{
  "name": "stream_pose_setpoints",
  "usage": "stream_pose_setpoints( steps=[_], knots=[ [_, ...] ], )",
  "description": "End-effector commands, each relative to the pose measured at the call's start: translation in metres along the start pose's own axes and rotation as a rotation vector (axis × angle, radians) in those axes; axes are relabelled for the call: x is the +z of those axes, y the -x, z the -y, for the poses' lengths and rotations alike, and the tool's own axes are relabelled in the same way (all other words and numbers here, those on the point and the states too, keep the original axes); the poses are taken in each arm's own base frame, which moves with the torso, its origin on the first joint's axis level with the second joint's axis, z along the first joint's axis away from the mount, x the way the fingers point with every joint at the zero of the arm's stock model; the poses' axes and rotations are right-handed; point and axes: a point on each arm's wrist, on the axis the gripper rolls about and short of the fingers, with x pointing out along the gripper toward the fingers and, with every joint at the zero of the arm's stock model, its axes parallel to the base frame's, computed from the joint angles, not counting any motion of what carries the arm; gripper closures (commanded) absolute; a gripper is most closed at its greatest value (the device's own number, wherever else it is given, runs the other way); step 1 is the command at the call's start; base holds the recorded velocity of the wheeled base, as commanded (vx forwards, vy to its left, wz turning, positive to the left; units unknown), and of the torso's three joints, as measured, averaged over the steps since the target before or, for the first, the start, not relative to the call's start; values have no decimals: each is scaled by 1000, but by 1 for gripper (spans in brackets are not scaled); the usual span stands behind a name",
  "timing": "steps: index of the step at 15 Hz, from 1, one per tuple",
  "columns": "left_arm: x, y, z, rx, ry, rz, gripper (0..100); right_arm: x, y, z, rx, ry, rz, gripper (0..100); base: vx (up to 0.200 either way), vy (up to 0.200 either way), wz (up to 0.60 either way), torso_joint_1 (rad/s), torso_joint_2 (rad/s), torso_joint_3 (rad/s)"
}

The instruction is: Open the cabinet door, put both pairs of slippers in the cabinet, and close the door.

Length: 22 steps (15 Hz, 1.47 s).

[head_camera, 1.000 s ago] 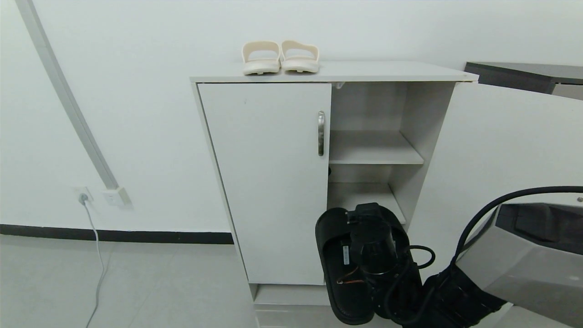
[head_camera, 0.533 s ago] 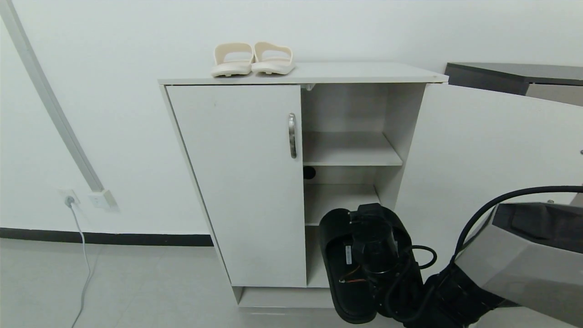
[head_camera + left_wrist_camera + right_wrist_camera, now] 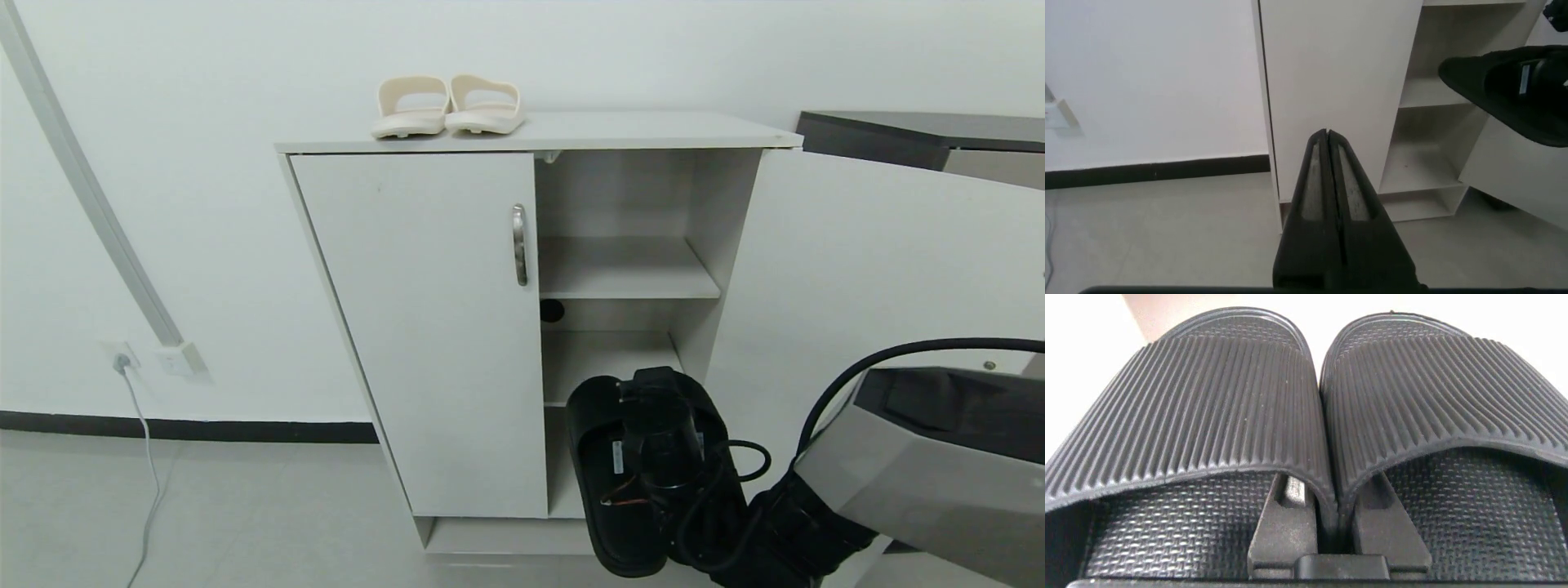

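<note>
The right end effector (image 3: 660, 445) pinches the pair of black slippers (image 3: 620, 474). In the right wrist view its two fingers (image 3: 1284, 521) reach in under the ribbed straps, one inside each slipper. The touching inner walls of the two slippers are squeezed between them, so the jaws stand only narrowly apart. The slippers lie side by side and pressed against each other. The arm holds them up in front of the open right half of the cabinet (image 3: 424, 327), level with the lower shelf (image 3: 608, 359) and the bottom compartment. The frames do not show whether any part of them has passed the front edge of the cabinet. The left end effector (image 3: 1327, 167) has its fingers pressed flat together with nothing between them. It hangs above the grey floor (image 3: 1167, 237), facing the cabinet's bottom left corner. The right door (image 3: 882, 269) is swung wide open to the right, and the left door (image 3: 424, 343) is shut, with its metal handle (image 3: 519, 245) at its inner edge. Inside the open half an upper shelf (image 3: 624, 278) sits above the lower one, and a dark round hole (image 3: 552, 310) shows in the back panel between them. The pair of beige slippers (image 3: 447, 108) rests on the cabinet's top near its left end, the two touching side by side.
</note>
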Motion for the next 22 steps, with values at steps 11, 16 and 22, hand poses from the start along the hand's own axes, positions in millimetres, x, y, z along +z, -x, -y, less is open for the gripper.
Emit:
stream_pose_setpoints(
  steps=[11,16,22],
  knots=[
    [0,0,0,-2,-2,-1,100,-18,-38,-8,-21,-19,-15,100,0,0,0,1,0,-6],
    [0,0,0,-2,-2,-1,100,-20,-40,-9,-21,-28,-15,100,0,0,0,2,0,-166],
    [0,0,0,0,-2,-1,100,-20,-40,-9,-22,-33,-12,100,0,0,0,3,4,-199]
  ],
)
